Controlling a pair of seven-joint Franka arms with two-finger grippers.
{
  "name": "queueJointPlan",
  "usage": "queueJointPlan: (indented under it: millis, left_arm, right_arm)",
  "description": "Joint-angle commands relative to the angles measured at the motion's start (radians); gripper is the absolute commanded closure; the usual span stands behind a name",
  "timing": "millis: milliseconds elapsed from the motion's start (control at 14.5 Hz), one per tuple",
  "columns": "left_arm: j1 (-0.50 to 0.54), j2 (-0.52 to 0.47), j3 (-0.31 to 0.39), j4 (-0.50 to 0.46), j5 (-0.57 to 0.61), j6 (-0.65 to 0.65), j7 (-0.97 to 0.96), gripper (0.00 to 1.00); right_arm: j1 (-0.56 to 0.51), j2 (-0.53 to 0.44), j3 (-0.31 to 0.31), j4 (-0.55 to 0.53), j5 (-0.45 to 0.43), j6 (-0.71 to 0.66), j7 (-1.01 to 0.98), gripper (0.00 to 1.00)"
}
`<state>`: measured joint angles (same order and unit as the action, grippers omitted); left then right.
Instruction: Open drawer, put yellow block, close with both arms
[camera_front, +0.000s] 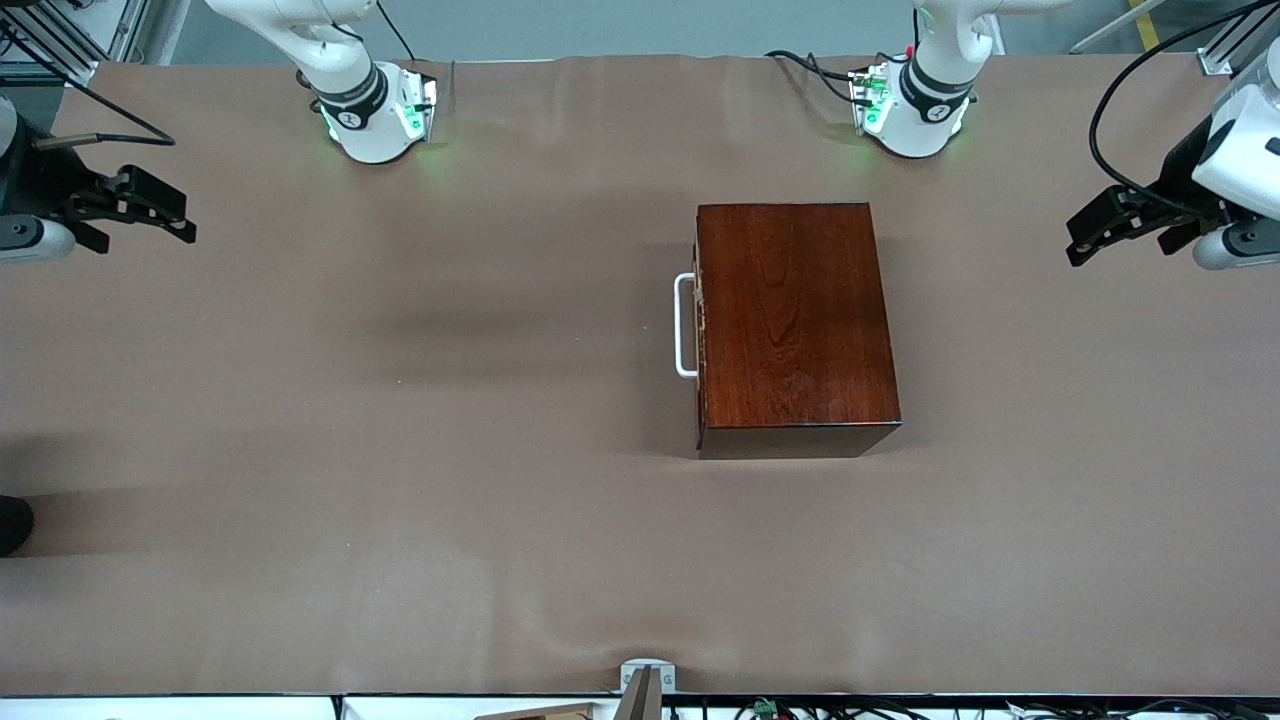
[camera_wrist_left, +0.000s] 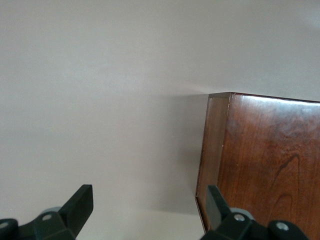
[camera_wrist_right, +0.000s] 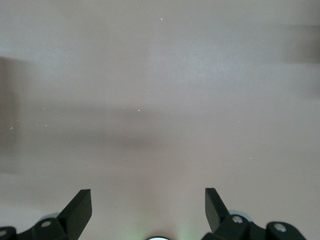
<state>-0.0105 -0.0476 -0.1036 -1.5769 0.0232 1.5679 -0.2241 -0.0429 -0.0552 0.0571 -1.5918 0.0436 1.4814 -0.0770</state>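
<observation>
The dark mahogany box (camera_front: 795, 320) stands on the table, nearer the left arm's end. Its drawer (camera_front: 701, 330) is shut, and the white bar handle (camera_front: 684, 325) faces the right arm's end. The yellow block is out of view in all views. My left gripper (camera_front: 1080, 235) is open and empty, up at the left arm's end of the table. In the left wrist view (camera_wrist_left: 150, 197) a corner of the box (camera_wrist_left: 270, 160) shows by one finger. My right gripper (camera_front: 183, 218) is open and empty at the right arm's end, over bare cloth in its wrist view (camera_wrist_right: 148, 197).
A brown cloth (camera_front: 400, 450) covers the whole table. A small metal bracket (camera_front: 647, 678) sits at the table's edge nearest the front camera. A dark object (camera_front: 12, 522) shows at the view's edge by the right arm's end.
</observation>
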Motion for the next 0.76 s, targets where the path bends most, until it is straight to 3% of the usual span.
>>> queueJointPlan:
  millis: [0, 690]
  left_arm:
    - [0.012, -0.009, -0.011, 0.026, -0.009, -0.054, 0.029, 0.0]
    - [0.018, -0.006, -0.011, 0.035, -0.006, -0.103, 0.107, 0.0]
  right_arm:
    - [-0.012, -0.009, 0.009, 0.007, -0.016, 0.023, -0.014, 0.0]
    - [0.009, -0.008, 0.012, 0.026, -0.014, 0.051, -0.014, 0.0]
